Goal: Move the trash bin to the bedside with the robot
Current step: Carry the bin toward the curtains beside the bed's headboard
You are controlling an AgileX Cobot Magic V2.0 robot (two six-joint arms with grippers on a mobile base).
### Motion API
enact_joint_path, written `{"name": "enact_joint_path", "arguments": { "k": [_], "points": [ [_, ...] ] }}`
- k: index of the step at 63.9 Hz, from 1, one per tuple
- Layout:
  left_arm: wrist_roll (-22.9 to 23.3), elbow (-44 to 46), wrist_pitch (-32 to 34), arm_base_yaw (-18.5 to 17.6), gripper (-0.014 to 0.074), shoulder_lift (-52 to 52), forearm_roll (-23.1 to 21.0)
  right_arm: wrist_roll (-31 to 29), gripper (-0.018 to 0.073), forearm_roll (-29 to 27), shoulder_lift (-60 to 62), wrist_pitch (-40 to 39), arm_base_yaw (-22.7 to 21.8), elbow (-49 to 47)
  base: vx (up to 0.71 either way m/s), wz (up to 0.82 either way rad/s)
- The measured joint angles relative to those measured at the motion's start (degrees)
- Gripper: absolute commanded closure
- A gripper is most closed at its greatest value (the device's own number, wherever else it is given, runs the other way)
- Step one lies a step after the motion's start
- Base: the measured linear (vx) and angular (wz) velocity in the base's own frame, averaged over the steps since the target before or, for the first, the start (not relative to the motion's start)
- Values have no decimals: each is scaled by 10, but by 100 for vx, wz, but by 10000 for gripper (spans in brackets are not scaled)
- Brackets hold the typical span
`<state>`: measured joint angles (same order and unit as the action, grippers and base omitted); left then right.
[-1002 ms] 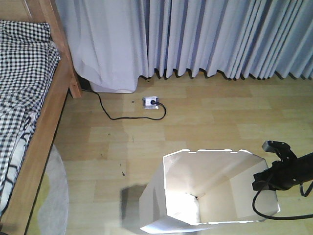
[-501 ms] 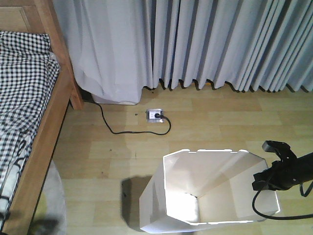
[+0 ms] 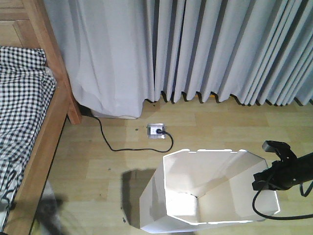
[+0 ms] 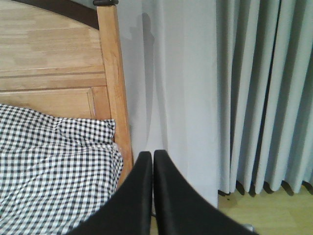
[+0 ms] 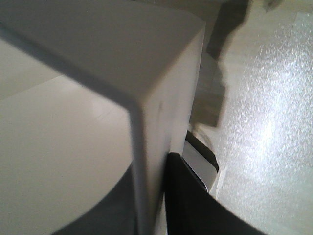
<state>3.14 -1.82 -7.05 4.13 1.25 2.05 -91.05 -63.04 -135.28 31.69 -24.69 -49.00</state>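
From the front-facing camera I see the trash bin (image 3: 152, 203) held up off the wooden floor (image 3: 220, 122) in the lower middle of the frame, its angular rim facing up towards me and its pale inside brightly lit. The right gripper (image 3: 261, 184) comes in from the right edge on its black arm (image 3: 293, 171) and sits at the bin's right rim, touching it, with a cable looping below. The bed (image 3: 46, 147) runs down the left side, its checked bedding (image 3: 19, 103) inside the light wooden frame; the bin is well apart from it, with bare floor between them. Grey curtains (image 3: 205, 49) hang across the back, and a white power socket (image 3: 155, 130) lies on the floor near their hem with a black cable (image 3: 115, 144) trailing off towards the bed's corner post. On the left wrist camera, the left gripper (image 4: 153, 155) has its two black fingers pressed together with nothing between them, pointing at the headboard (image 4: 54, 63), the gingham bedding and the curtain beside the bedpost. On the right wrist camera the bin's white wall (image 5: 146, 127) fills most of the view, very close; one black finger (image 5: 186, 203) lies flat against the wall's outer side and the rim edge runs between the jaws, so I read this gripper as clamped on the bin's wall, though the inner finger is hidden from me.
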Motion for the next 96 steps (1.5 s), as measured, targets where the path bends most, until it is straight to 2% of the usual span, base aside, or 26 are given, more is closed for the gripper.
{"name": "enact_joint_path", "arguments": {
  "k": [96],
  "points": [
    [0, 0, 0, 0, 603, 0, 0, 0, 564, 0, 0, 0, 0, 0, 14, 2]
  ]
}}
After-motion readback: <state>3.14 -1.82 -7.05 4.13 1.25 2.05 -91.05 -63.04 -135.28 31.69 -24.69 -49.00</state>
